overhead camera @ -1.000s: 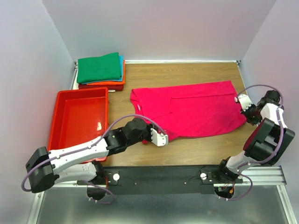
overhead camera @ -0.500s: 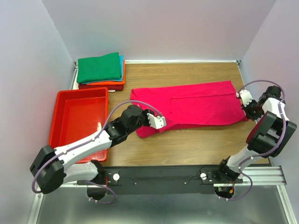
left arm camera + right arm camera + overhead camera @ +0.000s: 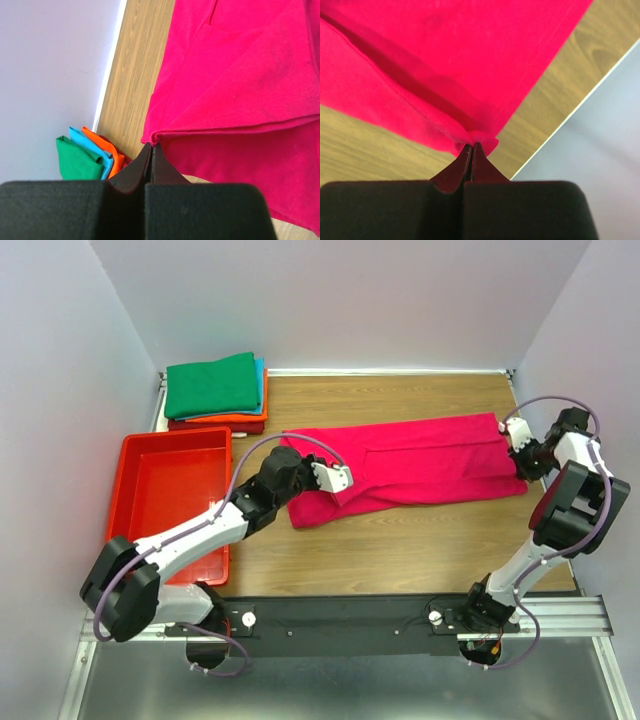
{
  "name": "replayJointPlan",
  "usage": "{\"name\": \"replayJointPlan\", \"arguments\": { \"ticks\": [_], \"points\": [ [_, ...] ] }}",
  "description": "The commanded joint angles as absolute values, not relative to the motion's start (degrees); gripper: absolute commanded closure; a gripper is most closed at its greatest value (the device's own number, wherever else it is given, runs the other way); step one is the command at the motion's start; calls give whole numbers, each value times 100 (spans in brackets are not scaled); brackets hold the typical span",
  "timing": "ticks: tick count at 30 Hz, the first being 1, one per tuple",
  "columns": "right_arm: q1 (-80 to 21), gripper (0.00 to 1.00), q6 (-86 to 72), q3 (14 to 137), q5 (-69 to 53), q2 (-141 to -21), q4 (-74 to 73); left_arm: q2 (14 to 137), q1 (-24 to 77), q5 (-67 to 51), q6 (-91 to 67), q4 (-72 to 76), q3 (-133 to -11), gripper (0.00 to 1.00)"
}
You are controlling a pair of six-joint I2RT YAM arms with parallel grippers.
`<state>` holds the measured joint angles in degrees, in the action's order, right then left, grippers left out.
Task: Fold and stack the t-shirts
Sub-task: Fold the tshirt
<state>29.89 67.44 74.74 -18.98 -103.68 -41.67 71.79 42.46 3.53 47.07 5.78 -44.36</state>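
Two grippers on one magenta t-shirt

Left pincer and right pincer apparently pinch the magenta shirt at opposite ends.

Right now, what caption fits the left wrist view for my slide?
Left pincer shut on an edge of the pink shirt; folded shirts stacked beyond.

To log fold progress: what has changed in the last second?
The left end effector and the right end effector, each shut on the near edge of the pink t-shirt, carried that edge away from the arm bases, over the shirt, which now looks narrower. The folded stack and the red tray stayed put.
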Motion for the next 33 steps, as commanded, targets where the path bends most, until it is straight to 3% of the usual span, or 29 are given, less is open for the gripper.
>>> {"name": "replayJointPlan", "arguments": {
  "ticks": [1, 33],
  "points": [
    [2822, 100, 6460, 7769, -2022, -10555, -4140, 7418, 4079, 211, 4658, 888, -4632, 100],
    [2575, 99, 5273, 8341, -1125, -11268, -3270, 8868, 3621, 694, 5036, 1309, -5687, 100]
  ]
}}
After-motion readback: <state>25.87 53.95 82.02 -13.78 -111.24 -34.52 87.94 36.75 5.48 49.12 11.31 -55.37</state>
